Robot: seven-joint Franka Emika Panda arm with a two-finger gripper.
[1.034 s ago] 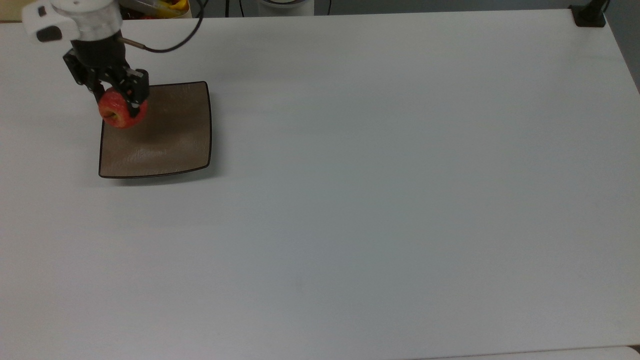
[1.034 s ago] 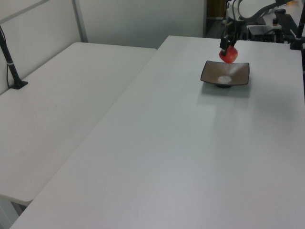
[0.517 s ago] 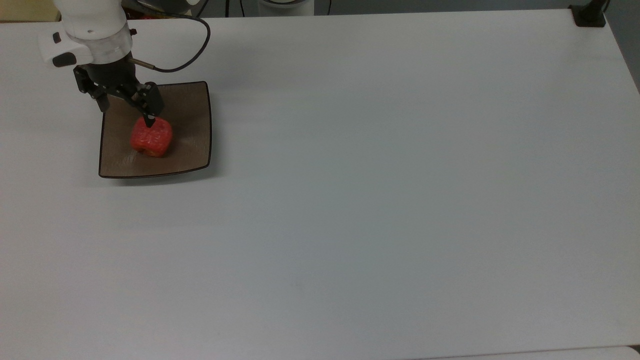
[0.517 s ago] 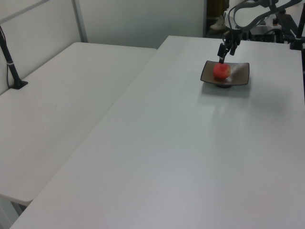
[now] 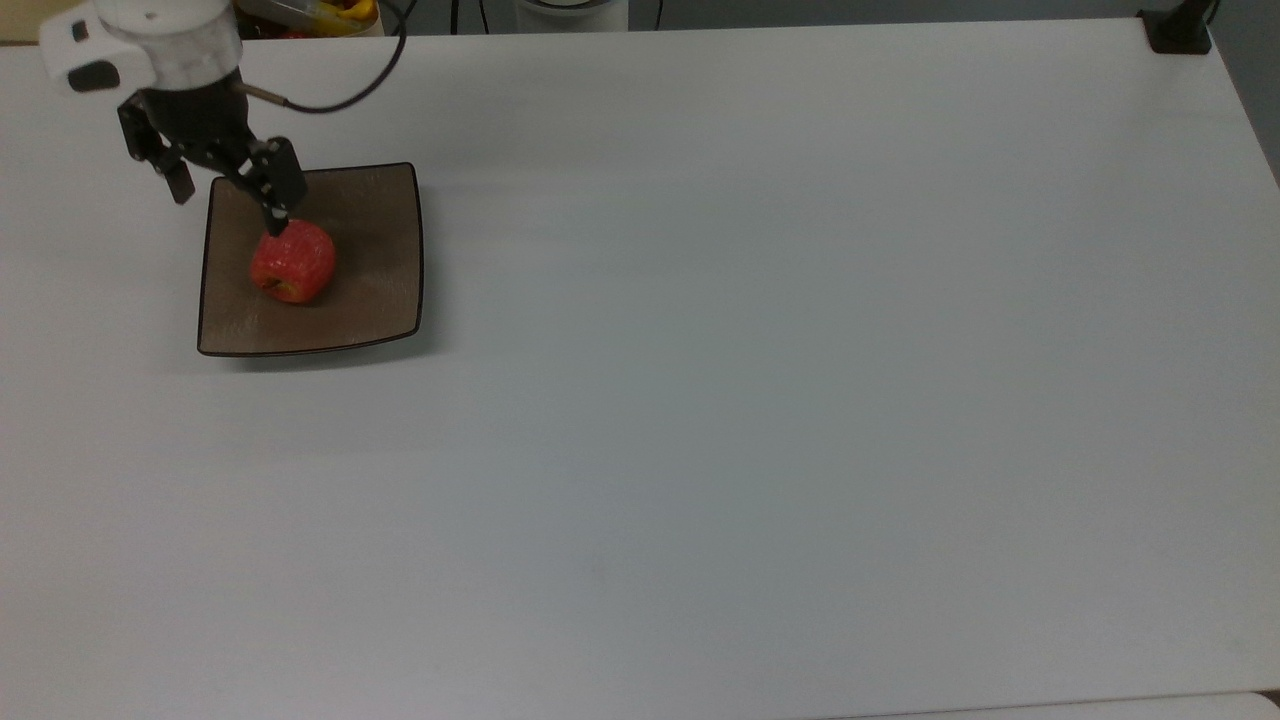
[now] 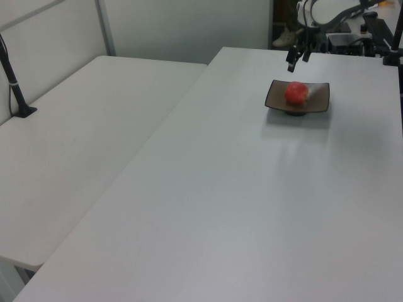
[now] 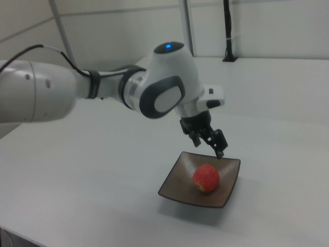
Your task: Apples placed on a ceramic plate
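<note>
Your small round red apple (image 5: 292, 262) with a yellowish patch low on its side now sits on the square glossy tan-brown ceramic plate (image 5: 375, 290), a little toward the top view's left of the plate's middle and resting freely, with nothing gripping it. In the right view the apple (image 7: 206, 178) lies near the middle of the plate (image 7: 177, 182), and in the left view it (image 6: 296, 92) sits in the plate's (image 6: 318, 100) shallow dip. Your black two-finger pincer (image 5: 228, 200) hangs above the plate's far left corner in the top view, its fingers spread wide and holding nothing; one fingertip (image 5: 277, 222) overlaps the apple's upper edge in that picture, yet the left view shows the pincer (image 6: 298, 58) raised well clear of the fruit. In the right view the pincer (image 7: 208, 145) hangs over the plate's far edge from the white arm (image 7: 164, 92). The plate stands on the wide white table (image 5: 760, 400), near its far left corner in the top view.
</note>
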